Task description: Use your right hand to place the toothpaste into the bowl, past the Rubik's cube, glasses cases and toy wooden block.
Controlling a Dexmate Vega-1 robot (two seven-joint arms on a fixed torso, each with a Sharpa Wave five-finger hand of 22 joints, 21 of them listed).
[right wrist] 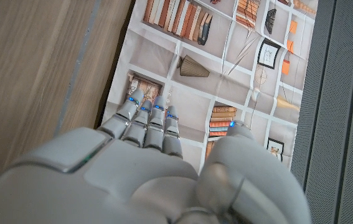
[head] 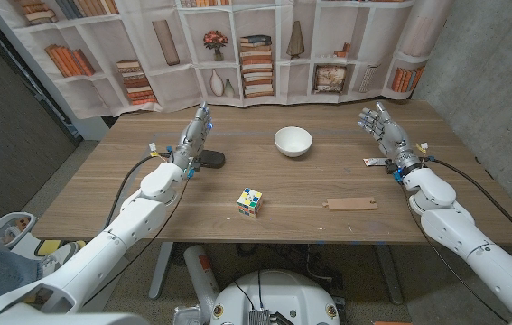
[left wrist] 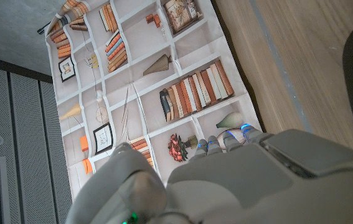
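Two hands are waiting at the far sides of a wooden table [head: 147, 221], fingers released and grasping nothing.

A printed bookshelf backdrop [head: 237, 45] is hanging across the top of the frame, with no readable writing. The left hand [head: 197, 131] is standing at upper left of centre, just beside a dark glasses case [head: 210, 160]. The right hand [head: 380, 126] is rising at upper right, fingers apart; a small flat item [head: 372, 162], too small to tell whether it is the toothpaste, is lying just beside its wrist. A white bowl [head: 293, 141] is sitting at upper centre. A flat wooden block [head: 351, 204] is lying at lower right, and a Rubik's cube [head: 249, 202] is sitting at lower centre.
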